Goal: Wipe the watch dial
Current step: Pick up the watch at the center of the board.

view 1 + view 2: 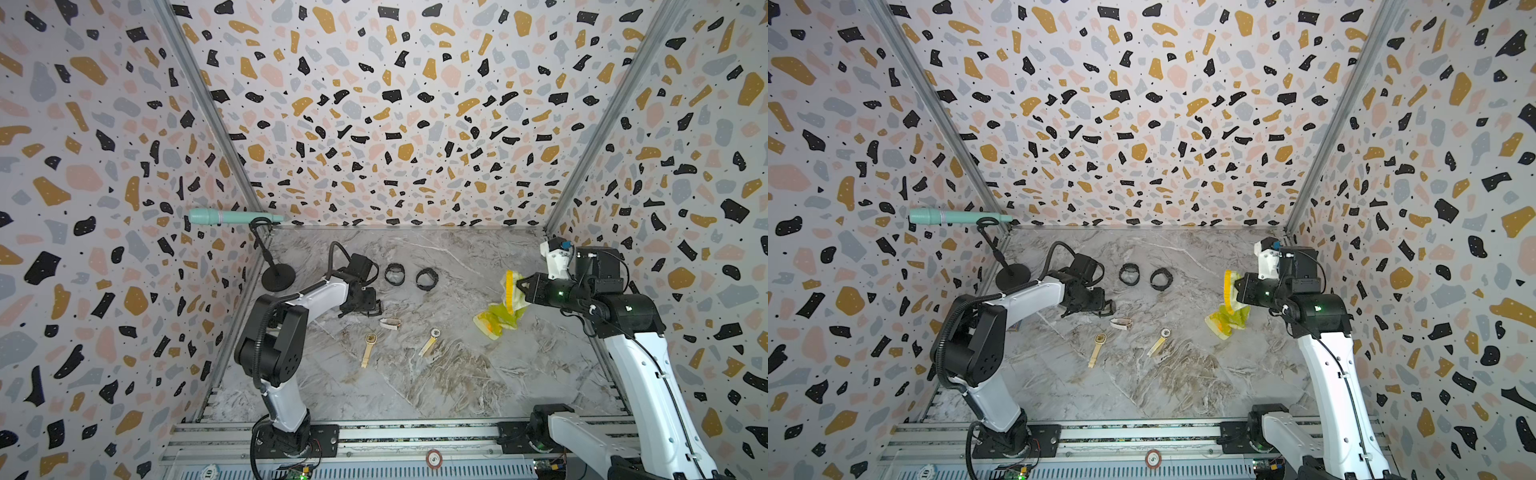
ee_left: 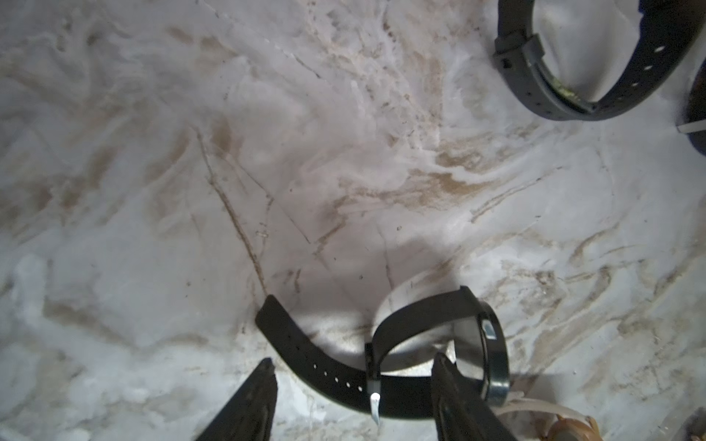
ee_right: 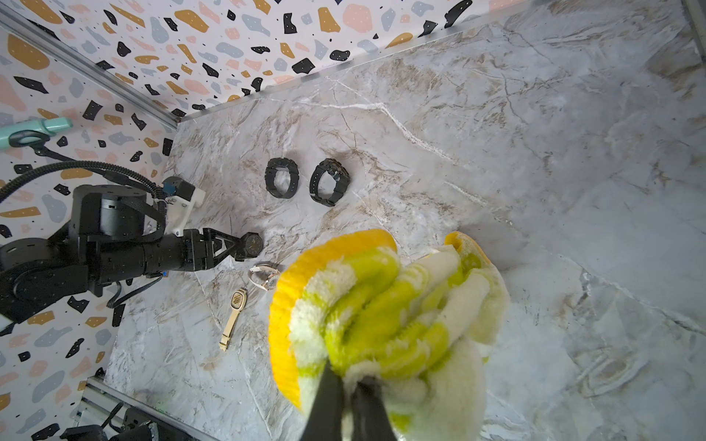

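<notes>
Straddling the strap of a black watch (image 2: 324, 362), the left pincer (image 2: 353, 361) has its jaws well apart. One finger (image 2: 263, 397) stands clear of the strap, with bare table (image 2: 344, 152) showing between them. The other finger (image 2: 454, 397) overlaps the buckled loop beside the case, and whether it touches cannot be told. In both top views this pincer sits low over the table, left of the middle. Seen from the right wrist, the watch stands on edge at the pincer's tip, and its dial (image 3: 253, 243) faces outward. The right pincer (image 3: 349, 397) has its jaws together, clamped on a yellow and green cloth (image 3: 382, 324). In both top views the cloth hangs at the right, well apart from the black watch. Two gold watches (image 1: 368, 349) lie near the middle.
</notes>
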Robot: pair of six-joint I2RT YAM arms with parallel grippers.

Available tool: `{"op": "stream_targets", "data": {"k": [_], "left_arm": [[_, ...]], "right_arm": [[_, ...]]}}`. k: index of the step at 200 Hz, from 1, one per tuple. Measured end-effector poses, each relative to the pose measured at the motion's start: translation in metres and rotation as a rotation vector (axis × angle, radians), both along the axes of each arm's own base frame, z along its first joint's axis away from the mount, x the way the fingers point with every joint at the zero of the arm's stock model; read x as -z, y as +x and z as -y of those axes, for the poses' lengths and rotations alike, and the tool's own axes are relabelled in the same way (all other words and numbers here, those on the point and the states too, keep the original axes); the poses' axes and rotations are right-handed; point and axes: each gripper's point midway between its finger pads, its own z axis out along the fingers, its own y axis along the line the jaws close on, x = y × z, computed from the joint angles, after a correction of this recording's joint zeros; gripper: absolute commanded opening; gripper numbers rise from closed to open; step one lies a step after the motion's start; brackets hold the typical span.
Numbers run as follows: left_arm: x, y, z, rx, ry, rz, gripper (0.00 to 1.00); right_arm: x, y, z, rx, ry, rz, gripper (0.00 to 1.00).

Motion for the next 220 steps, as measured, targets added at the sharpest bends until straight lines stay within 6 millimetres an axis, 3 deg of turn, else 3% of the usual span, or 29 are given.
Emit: {"op": "stream_targets", "data": {"k": [29,109,167,192,211,220], "left_arm": [[-0.003,0.002,0.003,0.004,-0.026,0.009,0.62],[0.028,0.0,0.006,0.039,-0.016,-0.064,0.6],[0.028,0.006,0.013,0.118,-0.01,-0.087,0.57],[0.029,0.006,0.013,0.137,-0.007,-0.093,0.5],[0.029,0.007,0.015,0.152,-0.015,-0.091,0.37],[0.029,0.008,0.017,0.158,-0.022,-0.087,0.24]], "right_arm": [[-0.001,0.001,0.0,0.0,0.0,0.002,0.0],[0.003,0.004,0.0,0.002,-0.002,-0.013,0.0],[0.003,0.007,0.0,0.005,-0.005,-0.016,0.0],[0.004,0.008,0.002,0.01,-0.011,-0.019,0.0],[0.003,0.009,0.002,0.013,-0.013,-0.017,0.0],[0.002,0.01,0.002,0.014,-0.014,-0.014,0.0]]}}
